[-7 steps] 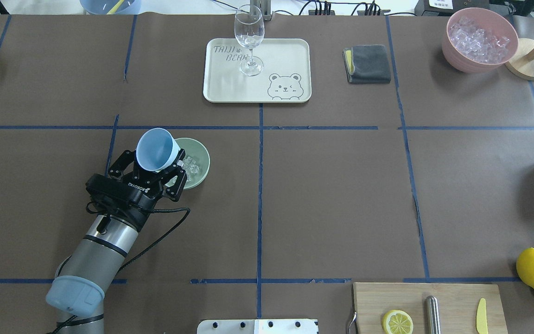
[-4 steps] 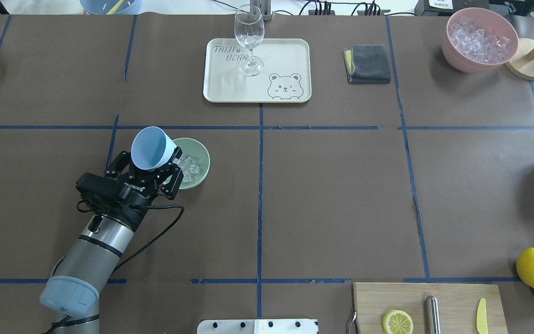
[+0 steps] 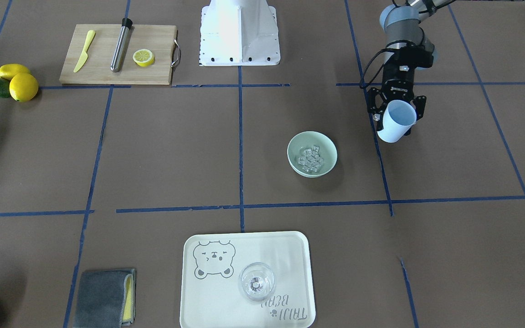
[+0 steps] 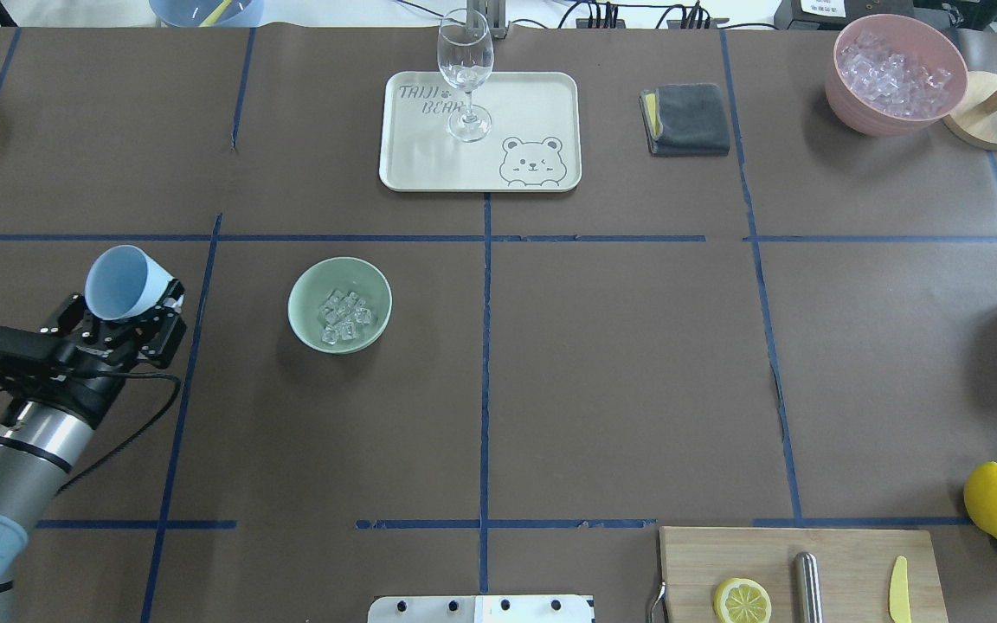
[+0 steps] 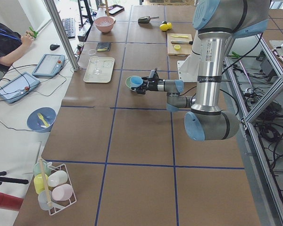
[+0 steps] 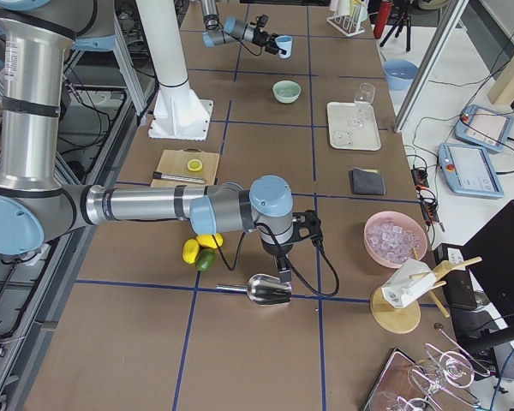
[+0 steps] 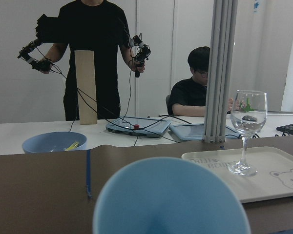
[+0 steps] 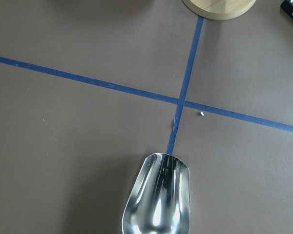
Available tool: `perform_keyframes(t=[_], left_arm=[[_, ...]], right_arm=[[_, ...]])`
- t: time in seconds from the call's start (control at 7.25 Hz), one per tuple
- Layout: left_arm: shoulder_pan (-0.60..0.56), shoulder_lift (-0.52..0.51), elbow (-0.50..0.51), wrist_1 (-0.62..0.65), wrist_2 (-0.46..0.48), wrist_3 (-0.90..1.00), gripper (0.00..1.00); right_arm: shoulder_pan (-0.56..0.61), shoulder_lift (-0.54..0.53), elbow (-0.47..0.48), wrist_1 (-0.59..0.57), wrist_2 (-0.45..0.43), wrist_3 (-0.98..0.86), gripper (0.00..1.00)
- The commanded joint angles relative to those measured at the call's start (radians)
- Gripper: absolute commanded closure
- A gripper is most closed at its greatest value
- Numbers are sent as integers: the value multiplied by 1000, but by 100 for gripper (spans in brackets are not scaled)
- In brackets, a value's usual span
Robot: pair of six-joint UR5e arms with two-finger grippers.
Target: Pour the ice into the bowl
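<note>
The ice (image 4: pixel 343 315) lies heaped in the middle of the green bowl (image 4: pixel 301 292), which stands alone on the brown table (image 4: pixel 620 363), so the pour itself looks finished. The left gripper (image 4: pixel 130 305) is clamped on the light blue cup (image 4: pixel 120 283) and holds it roughly upright, mouth facing up, well apart from the bowl. The main risk now is the cup. It tapers, and the jaws pinch its slanted wall, so a quick swing or a tilted set-down could let it slide out or topple. Any cube stuck inside could also drop onto the table, though the cup looks empty from overhead. The right gripper (image 6: pixel 288 255) is open; a metal scoop (image 8: pixel 158 197) lies just below it. Compared with a moment ago, the cup has left the bowl's rim and drawn off to the left, and the bowl has not shifted.
</note>
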Motion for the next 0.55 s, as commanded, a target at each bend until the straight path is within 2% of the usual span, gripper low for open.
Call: perform_keyframes(t=[0.0, 0.14, 0.28, 0.41], left_arm=[[-35, 135, 34, -14, -19, -115, 100], [-47, 137, 110, -18, -19, -131, 100], [-73, 136, 134, -22, -33, -132, 100], [-81, 137, 144, -22, -107, -149, 100]], right_arm=[[0, -1, 1, 0, 1, 1, 0], [0, -1, 3, 0, 1, 0, 0], [0, 0, 3, 2, 0, 0, 0], [0, 0, 4, 2, 1, 1, 0]])
